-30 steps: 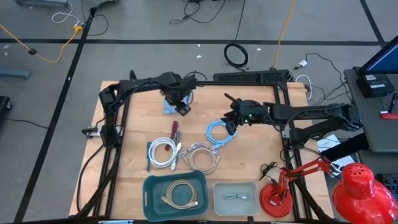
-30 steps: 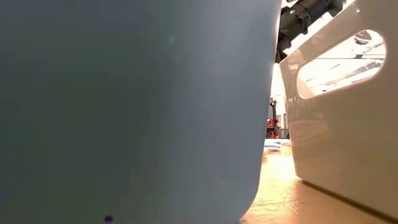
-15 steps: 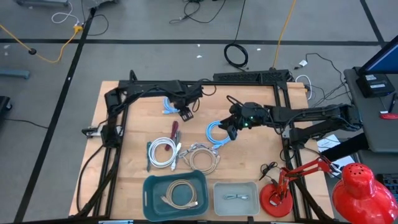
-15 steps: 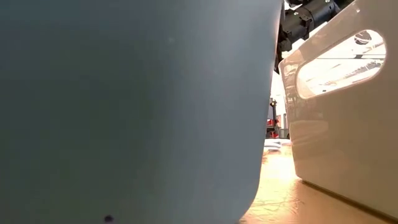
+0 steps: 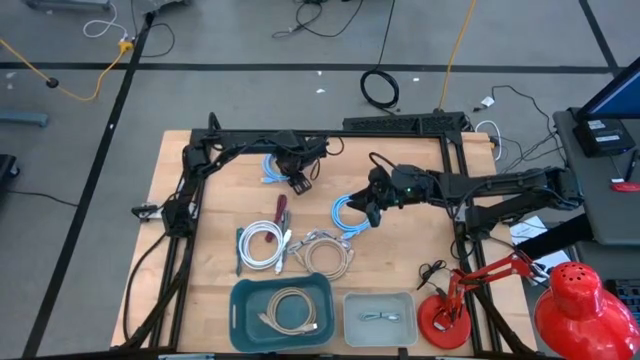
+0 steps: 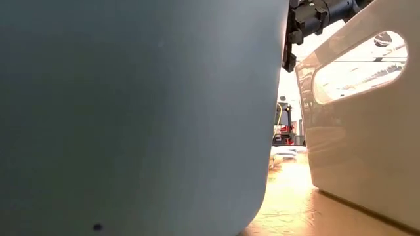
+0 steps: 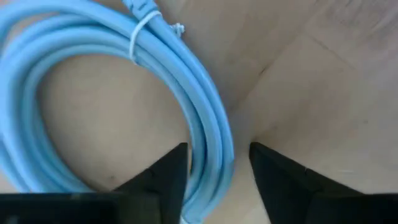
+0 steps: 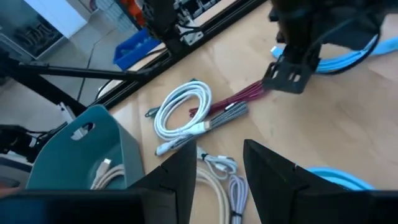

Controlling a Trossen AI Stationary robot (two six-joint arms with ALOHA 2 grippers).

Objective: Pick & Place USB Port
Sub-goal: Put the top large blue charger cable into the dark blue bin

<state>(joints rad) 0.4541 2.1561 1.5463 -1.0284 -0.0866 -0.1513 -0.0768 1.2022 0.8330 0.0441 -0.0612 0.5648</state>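
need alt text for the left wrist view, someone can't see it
A coil of light blue cable, bound with a white tie, lies on a wooden table. The left tool is open, its two dark fingers straddling the coil's edge.

Take the teal bin [image 5: 281,312] at the table's near edge as your landmark. Just to its right you have a grey tray [image 5: 379,319], and further right a red desk lamp [image 5: 520,295] whose round base sits on the table's corner. Directly behind the bin lies a white coiled cable [image 5: 262,244], with a bundled dark red cable [image 5: 281,211] just beyond that coil. Well behind the bin, near the far edge, you can see a light blue coiled cable [image 5: 270,168]. On the floor far beyond the bin, past the table, a black cable loop [image 5: 379,89] lies, and a yellow cord [image 5: 457,35] runs off to its right.
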